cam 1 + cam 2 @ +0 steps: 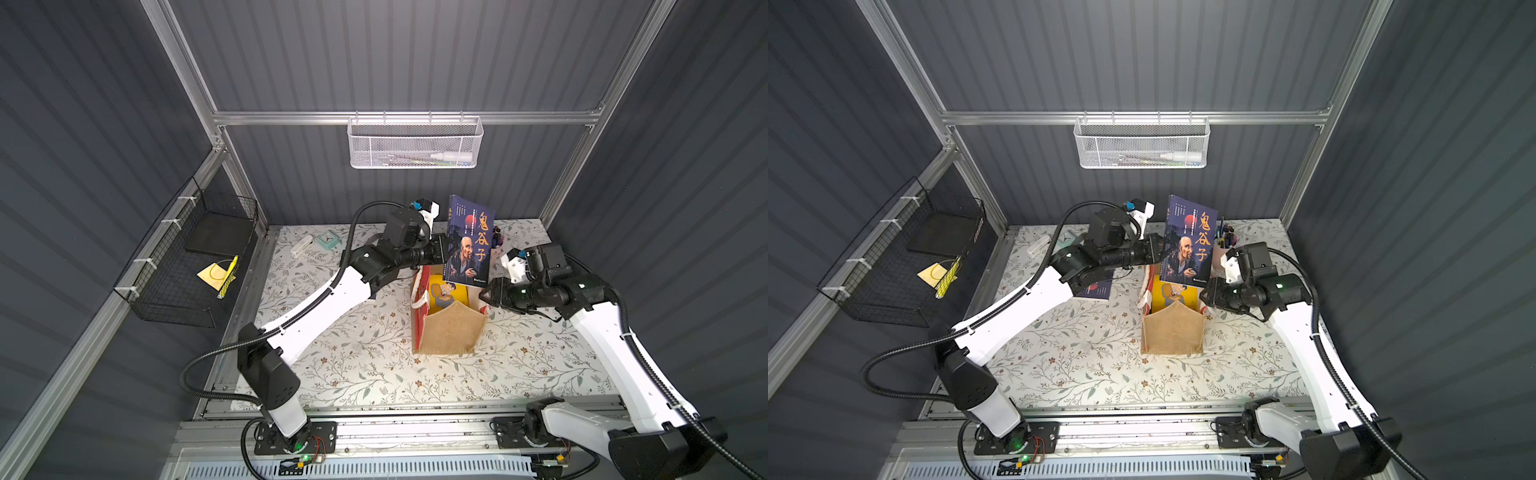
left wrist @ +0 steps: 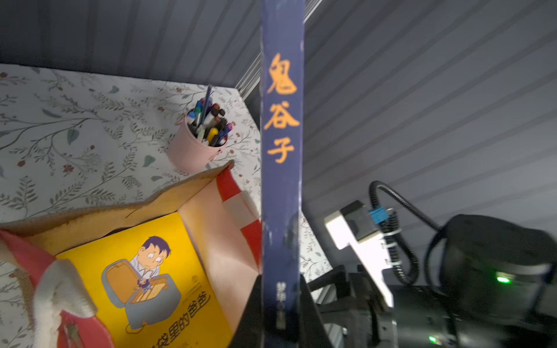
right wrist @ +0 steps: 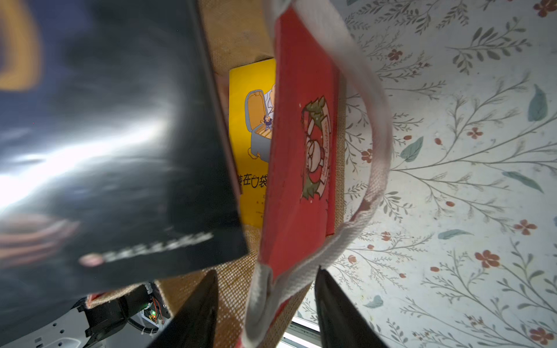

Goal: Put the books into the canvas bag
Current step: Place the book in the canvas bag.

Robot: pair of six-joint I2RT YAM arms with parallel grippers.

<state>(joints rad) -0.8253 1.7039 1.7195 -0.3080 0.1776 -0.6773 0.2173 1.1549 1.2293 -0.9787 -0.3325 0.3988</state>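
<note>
Jaws of the left gripper (image 1: 444, 250) clench the navy book (image 1: 471, 245) upright at mid-frame, above the canvas bag (image 1: 451, 332) holding a yellow book (image 1: 440, 291); the right gripper (image 3: 265, 272) straddles the bag's wall, grip unclear.

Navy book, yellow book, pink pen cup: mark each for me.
Navy book (image 1: 467, 247): a top view, front cover at the face.
Yellow book (image 2: 141, 289): left wrist view, cover, on the cartoon suitcase.
Pink pen cup (image 2: 187, 153): left wrist view, side wall.
</note>
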